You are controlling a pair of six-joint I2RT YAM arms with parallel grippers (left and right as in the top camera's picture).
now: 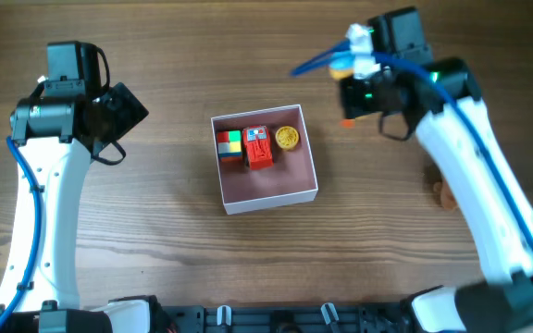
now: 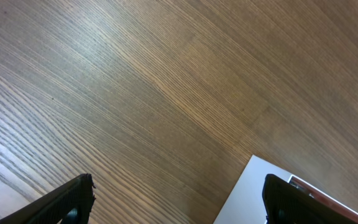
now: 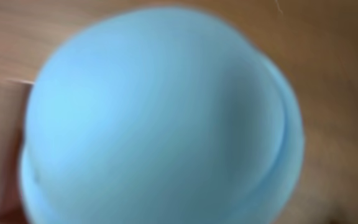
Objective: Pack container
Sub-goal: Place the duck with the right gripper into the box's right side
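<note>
Container (image 1: pixel 271 201) sits centre frame, toys (image 1: pixel 258 147) ranged along its upper wall. My left gripper (image 2: pixel 179 200) stands spread, clear of it. My right gripper (image 1: pixel 352 67), upper right, has a yellow toy with a pale blue cap (image 3: pixel 160 118) crowding its lens, probably the next item; I cannot tell its grip.

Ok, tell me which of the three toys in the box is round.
The yellow disc, at the right end of the row in the container. The red block beside it and the multicoloured cube are boxy.
</note>
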